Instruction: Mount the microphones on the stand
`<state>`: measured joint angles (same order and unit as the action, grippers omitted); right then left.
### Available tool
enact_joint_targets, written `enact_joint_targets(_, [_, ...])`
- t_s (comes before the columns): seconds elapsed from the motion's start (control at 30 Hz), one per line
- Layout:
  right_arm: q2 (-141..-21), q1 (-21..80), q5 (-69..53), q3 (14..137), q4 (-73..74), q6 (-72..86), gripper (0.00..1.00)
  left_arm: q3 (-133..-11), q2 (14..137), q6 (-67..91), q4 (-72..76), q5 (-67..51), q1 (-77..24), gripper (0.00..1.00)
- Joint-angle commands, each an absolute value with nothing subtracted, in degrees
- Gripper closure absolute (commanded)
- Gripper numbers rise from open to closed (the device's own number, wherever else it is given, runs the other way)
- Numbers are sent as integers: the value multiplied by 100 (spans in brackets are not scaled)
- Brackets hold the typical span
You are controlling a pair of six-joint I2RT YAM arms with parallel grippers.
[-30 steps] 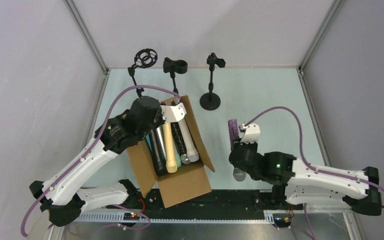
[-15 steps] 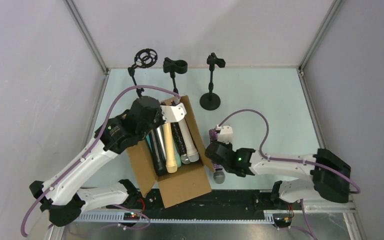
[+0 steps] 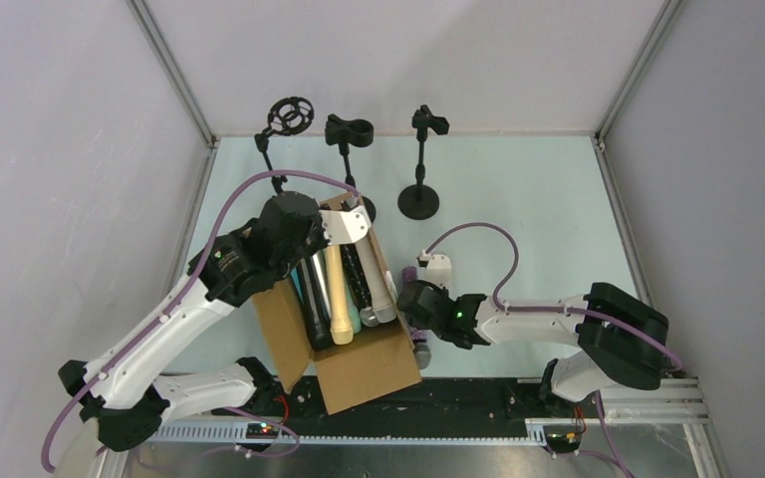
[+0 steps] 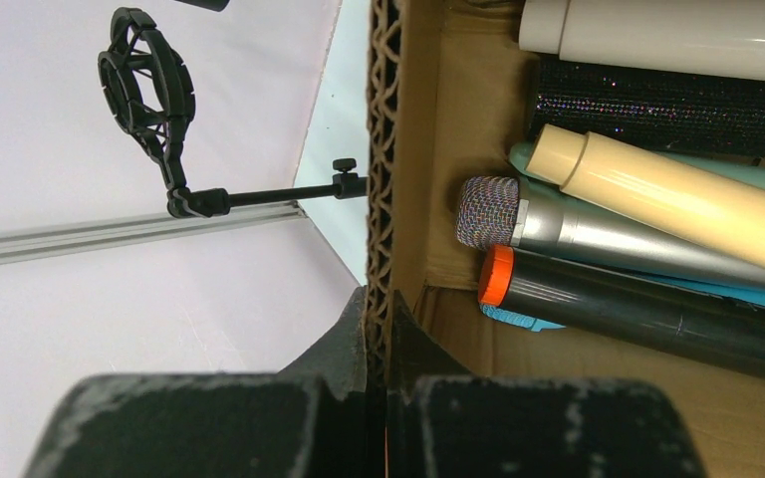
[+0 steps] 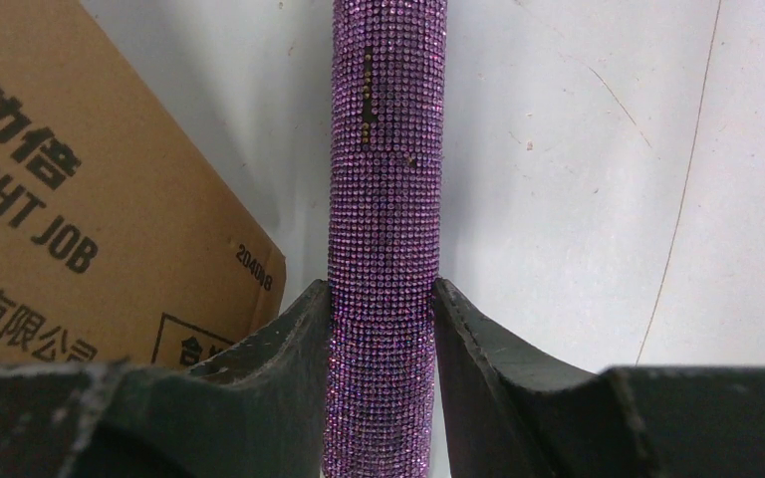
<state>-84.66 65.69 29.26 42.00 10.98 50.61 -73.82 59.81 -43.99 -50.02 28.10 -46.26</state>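
My right gripper is shut on a glittery purple microphone, which points away from the wrist camera over the table. From above, this gripper sits just right of the brown cardboard box. My left gripper is shut on the box's corrugated wall. Inside lie several microphones: cream, silver-grey, black with an orange tip and black glitter. Three black stands are at the back: a ring mount, a clip and a round-based clip stand.
The box's open right flap lies close to my right wrist. Grey enclosure walls meet the pale green table on three sides. The ring mount stand shows beyond the box wall in the left wrist view.
My right arm has swung left with the purple microphone, from mid-table to right beside the box. The left arm and the box have not moved.
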Motion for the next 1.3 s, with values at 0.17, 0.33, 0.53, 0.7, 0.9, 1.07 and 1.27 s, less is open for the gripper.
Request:
enact_joint_targets(0.17, [-7888,6478,3327,4172,1302,5456,34,-7566,5826,-4498,-4632,2911,-4667,100])
enact_joint_targets(0.33, [-6959,6333,3238,4075,1208,5054,25,-7575,5836,-4483,-4632,2916,-4667,100])
enact_joint_targets(0.53, [-5172,6143,3694,4086,1742,4871,24,-7571,5827,-4465,-4636,2951,-4681,100])
enact_joint_targets(0.7, [-4766,7205,4479,5282,1922,4011,19,-7570,5879,-4432,-4634,2936,-4677,100])
enact_joint_targets(0.9, [-6225,9061,5230,6757,1371,2442,20,-7590,5939,-4387,-4637,2967,-4684,100])
enact_joint_targets(1.07, [-7037,9266,4638,6925,854,2066,27,-7571,5941,-4386,-4634,3011,-4681,100])
enact_joint_targets(1.27, [-8092,8705,3750,6926,925,2555,29,-7583,5936,-4390,-4636,3038,-4681,100])
